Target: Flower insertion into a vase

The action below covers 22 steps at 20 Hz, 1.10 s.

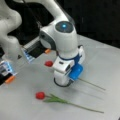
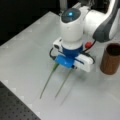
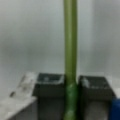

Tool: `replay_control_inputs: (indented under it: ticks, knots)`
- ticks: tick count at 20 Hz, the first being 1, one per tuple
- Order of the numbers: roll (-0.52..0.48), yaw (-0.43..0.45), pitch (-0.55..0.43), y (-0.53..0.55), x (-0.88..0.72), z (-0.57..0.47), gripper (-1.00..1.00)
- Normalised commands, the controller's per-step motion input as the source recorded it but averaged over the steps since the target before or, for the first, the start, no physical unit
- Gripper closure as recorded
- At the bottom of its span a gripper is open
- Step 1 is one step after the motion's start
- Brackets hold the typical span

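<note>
Wrist view: two dark fingers [image 3: 48,86] pinch a green stem [image 3: 70,50], which runs straight out past their tips.
In a front view the gripper [image 1: 62,81] is a little above the table [image 1: 105,62], a second flower [image 1: 57,99] lying near it; in a front view the vase [image 2: 111,58] stands well apart. The thin stem could slip or bend on lifting.

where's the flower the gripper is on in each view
In a front view: the gripped flower runs under the wrist, red head at its left, stem trailing right.
In a front view: its stem slants down-left from the gripper, red head behind the wrist.
Wrist view: its stem stands vertical between the fingers, which are shut on it.
Shared landmark: the gripper's blue part.
</note>
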Motion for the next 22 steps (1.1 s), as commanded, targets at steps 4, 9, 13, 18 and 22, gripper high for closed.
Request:
replay_control_inputs:
  ticks: [4,9,13,18,22]
  knots:
    - [0.025,-0.099,-0.117,-0.12,-0.4,0.37,1.0]
    - [0.053,-0.201,-0.204,-0.03,-0.38,0.31,1.0]
    - [0.023,-0.268,-0.185,0.06,-0.33,0.31,1.0]
    - [-0.041,-0.167,-0.093,0.08,-0.28,0.27,1.0]
    - [-0.07,-0.055,0.006,0.05,-0.1,-0.06,1.0]
